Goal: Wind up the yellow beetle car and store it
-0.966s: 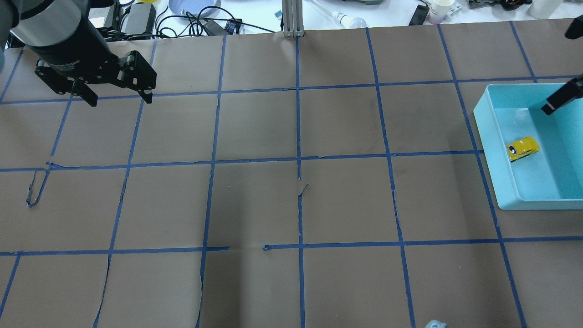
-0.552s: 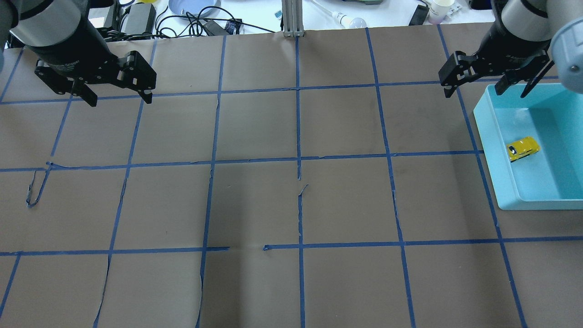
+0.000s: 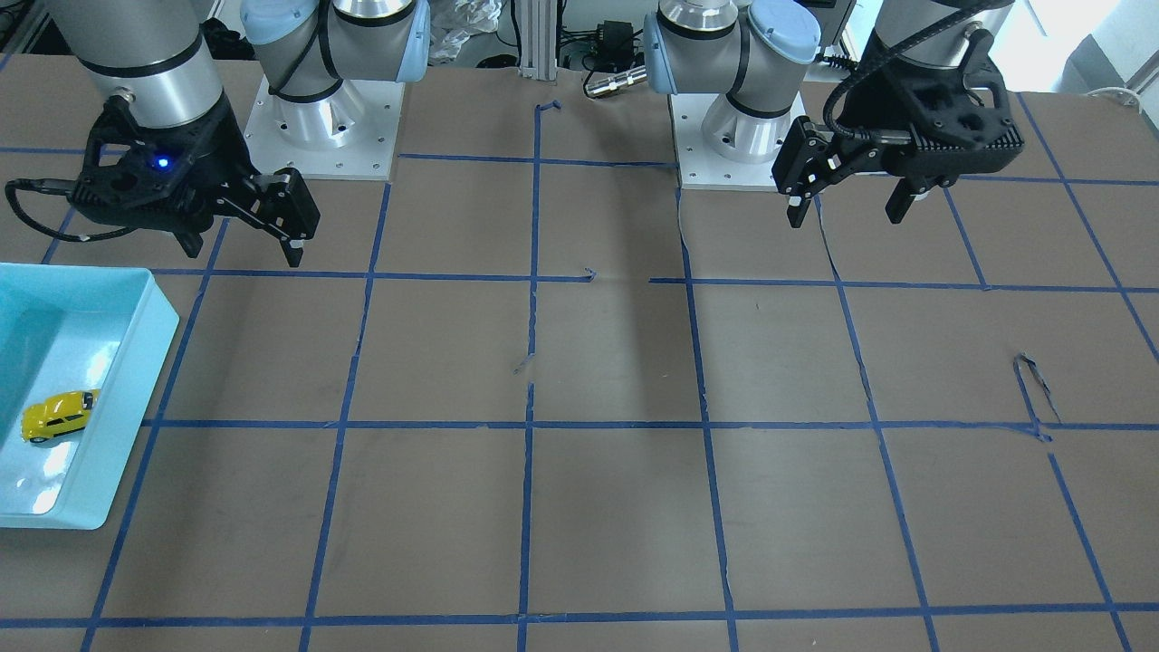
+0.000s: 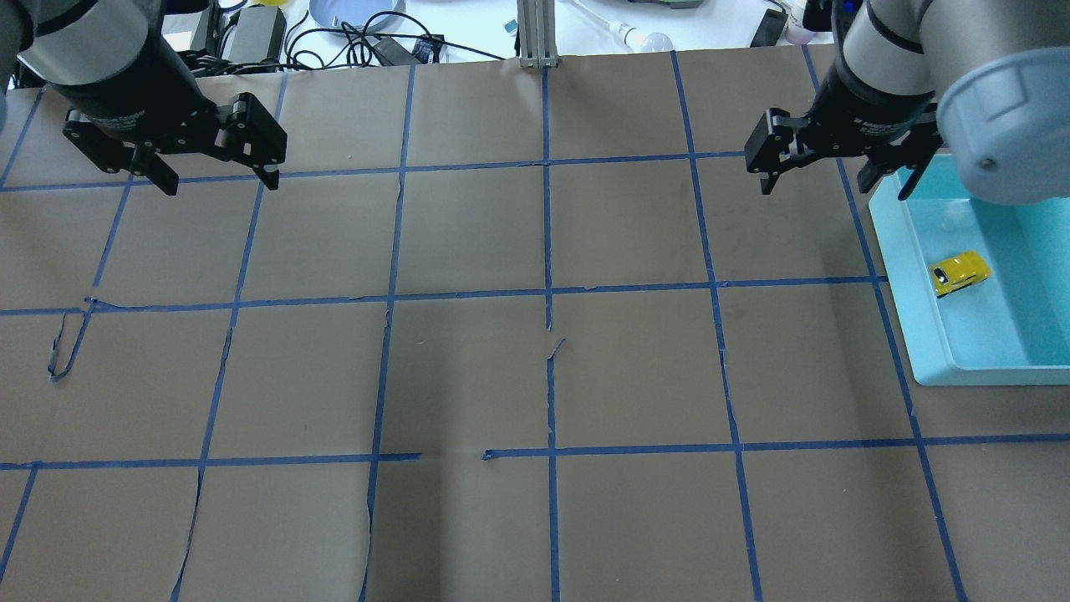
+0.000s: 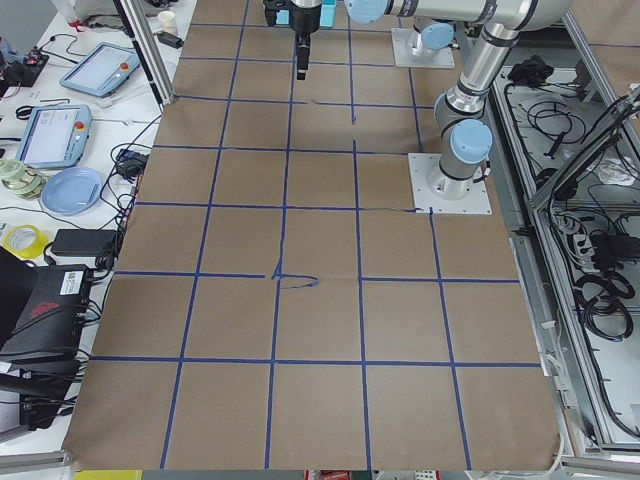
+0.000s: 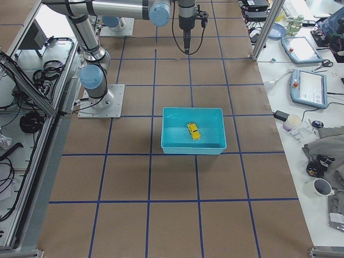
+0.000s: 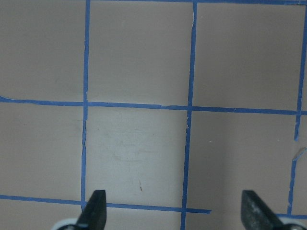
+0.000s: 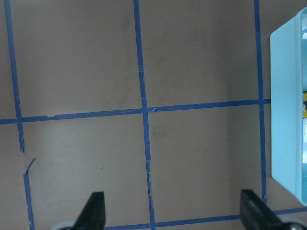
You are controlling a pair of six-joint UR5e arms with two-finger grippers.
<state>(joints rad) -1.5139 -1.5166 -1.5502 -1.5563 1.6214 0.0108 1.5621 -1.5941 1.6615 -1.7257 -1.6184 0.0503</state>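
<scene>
The yellow beetle car [image 4: 960, 272] lies on the floor of a teal bin [image 4: 896, 276] at the table's right side. It also shows in the front view [image 3: 59, 415] and the right side view [image 6: 193, 130]. My right gripper [image 4: 834, 186] is open and empty. It hangs above the table at the bin's near left corner, apart from the car. Its wrist view shows spread fingertips [image 8: 95, 211], bare paper and the bin's wall [image 8: 288, 110]. My left gripper [image 4: 221, 186] is open and empty over the far left of the table.
Brown paper with a blue tape grid [image 4: 547, 293] covers the table. A metal post [image 4: 535, 33] stands at the far edge, with cables and clutter behind it. Both arm bases [image 3: 321, 118] are bolted to the robot's side.
My right arm has swung in from the right edge and moved left, to the bin's near left corner. The car and left arm have not moved.
</scene>
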